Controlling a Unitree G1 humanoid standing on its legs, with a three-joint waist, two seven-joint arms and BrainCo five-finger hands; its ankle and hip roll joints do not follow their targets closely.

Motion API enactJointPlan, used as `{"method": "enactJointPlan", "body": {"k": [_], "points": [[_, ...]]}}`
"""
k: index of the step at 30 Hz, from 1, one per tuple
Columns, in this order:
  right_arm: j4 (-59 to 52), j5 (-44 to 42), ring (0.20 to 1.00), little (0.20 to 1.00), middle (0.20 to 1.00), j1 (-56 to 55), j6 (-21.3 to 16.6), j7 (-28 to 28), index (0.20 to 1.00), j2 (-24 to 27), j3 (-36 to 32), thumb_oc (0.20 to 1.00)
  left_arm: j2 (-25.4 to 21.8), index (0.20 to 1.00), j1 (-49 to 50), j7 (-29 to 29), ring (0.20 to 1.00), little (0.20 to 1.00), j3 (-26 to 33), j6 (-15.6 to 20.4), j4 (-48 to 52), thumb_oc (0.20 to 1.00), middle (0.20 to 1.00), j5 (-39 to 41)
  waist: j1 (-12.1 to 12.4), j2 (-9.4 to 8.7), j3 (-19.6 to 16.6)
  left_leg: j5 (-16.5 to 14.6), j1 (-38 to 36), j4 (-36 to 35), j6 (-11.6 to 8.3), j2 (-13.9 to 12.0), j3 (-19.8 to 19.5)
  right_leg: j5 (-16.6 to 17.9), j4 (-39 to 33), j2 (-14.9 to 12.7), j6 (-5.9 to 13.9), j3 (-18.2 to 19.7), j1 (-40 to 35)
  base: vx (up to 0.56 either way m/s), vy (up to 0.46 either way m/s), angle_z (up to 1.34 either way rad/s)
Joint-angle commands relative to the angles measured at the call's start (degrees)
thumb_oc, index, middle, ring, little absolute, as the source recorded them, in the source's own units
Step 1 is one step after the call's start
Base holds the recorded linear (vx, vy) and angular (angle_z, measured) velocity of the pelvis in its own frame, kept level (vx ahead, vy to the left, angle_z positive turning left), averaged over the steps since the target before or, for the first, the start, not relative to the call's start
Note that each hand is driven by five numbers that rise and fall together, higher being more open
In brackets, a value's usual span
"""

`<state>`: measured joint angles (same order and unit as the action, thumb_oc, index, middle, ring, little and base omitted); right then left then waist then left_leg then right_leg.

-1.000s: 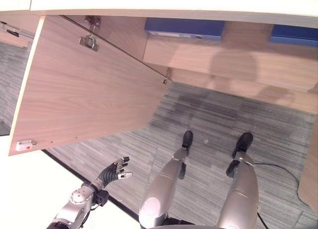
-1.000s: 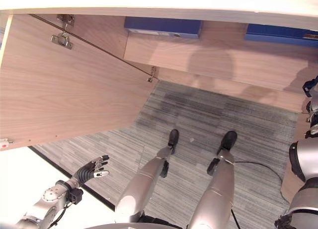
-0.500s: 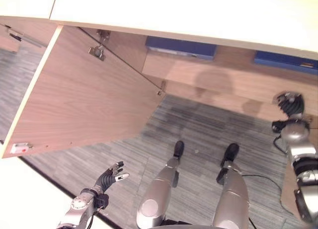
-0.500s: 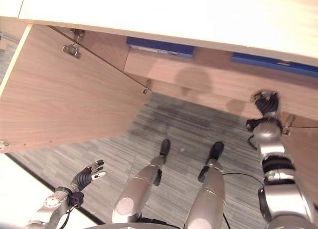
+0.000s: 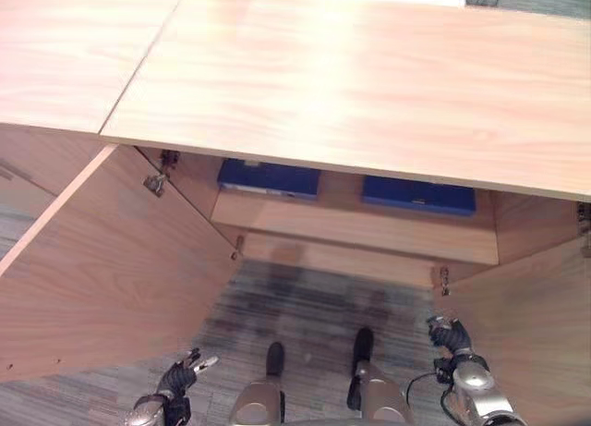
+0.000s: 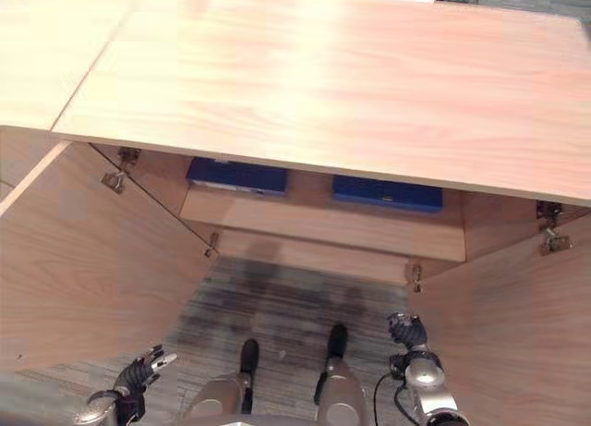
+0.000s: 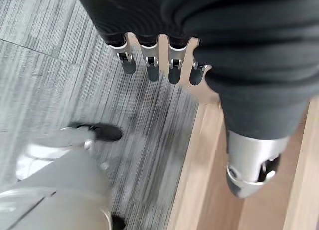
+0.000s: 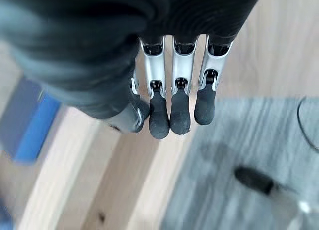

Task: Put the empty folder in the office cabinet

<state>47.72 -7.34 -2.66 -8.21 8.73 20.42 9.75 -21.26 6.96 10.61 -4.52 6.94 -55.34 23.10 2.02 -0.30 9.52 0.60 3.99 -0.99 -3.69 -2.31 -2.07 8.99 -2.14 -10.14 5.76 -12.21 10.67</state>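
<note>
Left hand (image 5: 177, 378): fingers (image 7: 149, 68) straight and slightly spread, holding nothing, low over the grey carpet (image 5: 305, 306) beside the open left cabinet door (image 5: 102, 260). Right hand (image 5: 450, 337): fingers (image 8: 159, 121) mostly curled, side by side, holding nothing, close to the open right cabinet door (image 5: 536, 324). Both hands hang below the cabinet (image 5: 351, 103), its wooden top seen from above. Inside, on the shelf (image 5: 355, 230), two blue folders lie flat: the left folder (image 5: 269, 178) near the left hinge (image 5: 154, 182), the right folder (image 5: 418, 195) well apart from it toward the right wall.
</note>
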Motion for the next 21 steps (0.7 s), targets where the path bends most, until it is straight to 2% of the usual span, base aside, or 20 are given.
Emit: {"method": "enactJointPlan", "body": {"k": [1, 5, 6, 7, 8, 9, 12, 17, 19, 20, 21], "points": [[0.69, 2.80, 1.000, 1.000, 1.000, 1.60, -0.07, -4.24, 1.000, 0.44, 2.30, 1.000, -0.46, 1.000, 0.03, -1.77, 1.000, 1.000, 0.51, 1.75, -1.60, 1.000, 1.000, -2.92, 0.99, 0.75, 0.71, 1.45, 0.14, -2.50, -1.53, -2.31, -0.30, -9.03, 9.53, -1.60, 5.27, 2.59, -4.12, 0.03, 0.091, -0.07], [2.10, 4.52, 1.000, 1.000, 1.000, 0.43, 0.68, -6.27, 1.000, -1.61, 5.23, 1.000, 0.65, 1.000, -0.53, -3.07, 1.000, 1.000, 2.04, 1.91, -2.18, 1.000, 1.000, -1.61, 1.49, 0.26, -0.12, 0.51, -3.07, -2.09, -0.64, -2.41, 0.05, -10.02, 14.67, -1.47, 5.89, 2.11, -5.21, 0.00, 0.056, -0.06], [2.84, 3.91, 1.000, 1.000, 1.000, 0.38, 0.70, -6.37, 1.000, -2.13, 5.31, 1.000, 0.80, 1.000, -1.01, -3.34, 1.000, 1.000, 1.83, 1.84, -2.41, 1.000, 1.000, -1.51, 1.44, 0.32, -0.33, 0.72, -2.86, -1.80, -0.57, -2.49, -0.46, -10.53, 15.77, -0.60, 6.16, 3.22, -5.53, -0.02, 0.023, -0.06], [3.66, 3.13, 1.000, 1.000, 1.000, 0.54, 0.78, -6.41, 1.000, -2.89, 5.32, 1.000, 1.12, 1.000, -1.72, -3.67, 1.000, 1.000, 1.31, 1.84, -2.46, 1.000, 1.000, -1.01, 0.84, 0.20, -0.38, 1.08, -2.53, -1.50, -0.44, -2.13, -1.50, -11.23, 16.84, 1.26, 6.30, 6.25, -5.81, -0.06, 0.009, 0.07], [3.10, 2.15, 1.000, 1.000, 1.000, -0.11, 0.99, -6.64, 1.000, -3.36, 6.00, 1.000, 1.71, 1.000, -2.72, -4.16, 1.000, 1.000, 1.00, 1.99, -1.73, 1.000, 1.000, 0.18, 0.50, 0.38, -0.91, 1.63, -1.86, -1.02, -0.29, -1.16, -3.09, -14.31, 15.29, 4.49, 5.64, 12.69, -7.39, -0.06, -0.022, 0.62], [3.12, 1.66, 1.000, 1.000, 1.000, -0.19, 0.88, -6.81, 1.000, -3.27, 6.29, 1.000, 1.57, 1.000, -2.94, -4.45, 1.000, 1.000, 1.22, 2.32, -2.14, 1.000, 1.000, 0.34, 0.87, 0.36, -1.19, 2.01, -1.58, -1.10, -0.45, -0.65, -3.94, -14.64, 14.48, 5.09, 4.75, 13.79, -7.95, -0.04, -0.050, 0.88], [2.67, 1.28, 1.000, 1.000, 1.000, -0.47, 0.66, -6.95, 1.000, -3.32, 6.49, 1.000, 1.96, 1.000, -3.09, -4.90, 1.000, 1.000, 0.92, 2.38, -3.38, 1.000, 1.000, -0.29, 1.09, 0.31, -2.29, 2.48, -1.65, -1.80, -0.83, -0.31, -5.44, -15.03, 11.86, 5.12, 3.78, 13.22, -9.63, 0.02, -0.084, 0.78], [1.00, 0.60, 1.000, 1.000, 1.000, 0.84, -0.14, -5.68, 1.000, -2.80, 7.09, 1.000, 3.78, 1.000, -4.34, -7.25, 1.000, 1.000, 1.28, 2.69, -6.62, 1.000, 1.000, -0.48, 2.38, 0.99, -3.45, 5.44, 0.25, -2.70, -4.01, -0.62, -8.89, -15.00, 5.37, 4.94, 2.59, 7.74, -13.81, -0.04, -0.098, 0.64], [1.33, 0.49, 1.000, 1.000, 1.000, 1.67, -0.32, -5.08, 1.000, -2.62, 7.16, 1.000, 4.26, 1.000, -4.83, -7.88, 1.000, 1.000, 1.31, 2.88, -6.73, 1.000, 1.000, -0.33, 2.57, 0.98, -3.20, 6.12, 1.53, -2.35, -4.57, -0.63, -8.59, -14.61, 4.23, 4.53, 2.63, 6.30, -14.45, -0.11, 0.018, 0.68], [0.96, 0.06, 1.000, 1.000, 1.000, 2.86, -0.37, -4.34, 1.000, -2.15, 7.15, 1.000, 5.03, 1.000, -5.42, -8.47, 1.000, 1.000, 1.09, 2.84, -6.25, 1.000, 1.000, 0.12, 1.98, 0.55, -2.51, 6.44, 3.72, 0.03, -4.03, -2.27, -1.69, -13.60, 3.78, 3.11, 2.78, 4.41, -14.13, -0.13, 0.055, 0.69], [0.97, 0.05, 1.000, 1.000, 1.000, 2.90, -0.37, -4.33, 1.000, -2.15, 7.18, 1.000, 5.03, 1.000, -5.42, -8.48, 1.000, 1.000, 1.12, 2.82, -6.23, 1.000, 1.000, 0.11, 2.04, 0.49, -2.45, 6.24, 3.74, 0.26, -4.02, -2.22, -1.59, -13.70, 3.85, 3.04, 2.81, 4.50, -14.14, -0.31, 0.125, 1.08]]}}
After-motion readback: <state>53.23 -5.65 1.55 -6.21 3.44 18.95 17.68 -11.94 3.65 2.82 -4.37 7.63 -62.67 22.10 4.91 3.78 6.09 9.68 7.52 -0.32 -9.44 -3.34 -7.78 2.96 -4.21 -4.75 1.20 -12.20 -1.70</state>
